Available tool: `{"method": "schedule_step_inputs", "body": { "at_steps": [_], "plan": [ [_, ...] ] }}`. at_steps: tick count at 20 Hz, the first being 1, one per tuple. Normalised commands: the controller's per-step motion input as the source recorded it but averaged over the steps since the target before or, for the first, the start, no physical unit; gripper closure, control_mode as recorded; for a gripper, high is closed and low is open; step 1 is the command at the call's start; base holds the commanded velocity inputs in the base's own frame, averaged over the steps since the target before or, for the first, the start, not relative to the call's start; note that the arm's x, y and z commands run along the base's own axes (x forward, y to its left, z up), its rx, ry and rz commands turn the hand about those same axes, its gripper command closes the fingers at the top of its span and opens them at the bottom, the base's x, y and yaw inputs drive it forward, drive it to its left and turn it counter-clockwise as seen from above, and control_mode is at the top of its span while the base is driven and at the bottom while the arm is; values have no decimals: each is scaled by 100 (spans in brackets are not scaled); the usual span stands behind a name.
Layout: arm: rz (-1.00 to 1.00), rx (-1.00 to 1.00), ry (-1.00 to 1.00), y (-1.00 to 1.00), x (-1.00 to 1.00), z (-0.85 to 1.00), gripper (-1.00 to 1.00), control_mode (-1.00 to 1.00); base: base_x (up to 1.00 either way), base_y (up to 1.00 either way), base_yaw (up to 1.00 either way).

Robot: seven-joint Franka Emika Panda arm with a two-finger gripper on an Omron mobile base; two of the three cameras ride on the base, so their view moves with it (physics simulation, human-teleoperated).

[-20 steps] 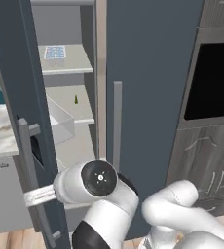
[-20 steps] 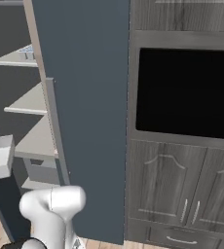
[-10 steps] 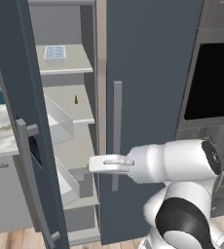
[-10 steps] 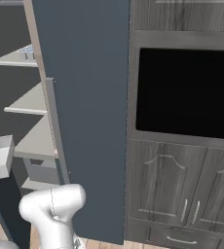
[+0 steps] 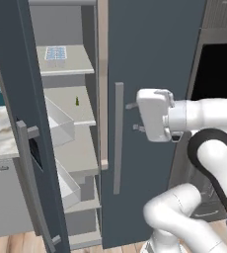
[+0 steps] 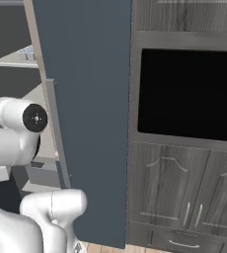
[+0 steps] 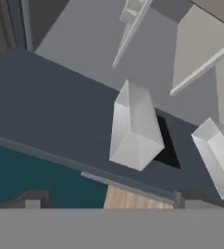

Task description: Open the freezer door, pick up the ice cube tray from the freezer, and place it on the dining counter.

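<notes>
Inside the open freezer (image 5: 88, 29), grey shelves (image 5: 81, 148) are stacked; the ice cube tray (image 5: 56, 53) lies on the top one, a small green item (image 5: 77, 101) on the next

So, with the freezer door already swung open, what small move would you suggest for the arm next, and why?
Probably raise the gripper and swing it left toward the ice cube tray. The freezer door stands open, the tray sits on the top shelf above and left of the hand, and the jaws are open and hold nothing.
</notes>
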Motion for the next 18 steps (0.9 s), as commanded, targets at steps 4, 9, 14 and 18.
{"method": "schedule_step_inputs", "body": {
  "at_steps": [4, 9, 14, 18],
  "plan": [
    [0, 28, 36, 2, 100, -34, -100, -100, 0, 0, 0],
    [4, 11, 30, 91, 88, -59, -100, -100, 0, 0, 0],
    [19, 0, 21, 100, 24, -24, -100, -100, 0, 0, 0],
    [22, 0, 18, 100, 0, 0, -100, -100, 0, 0, 0]
  ]
}}
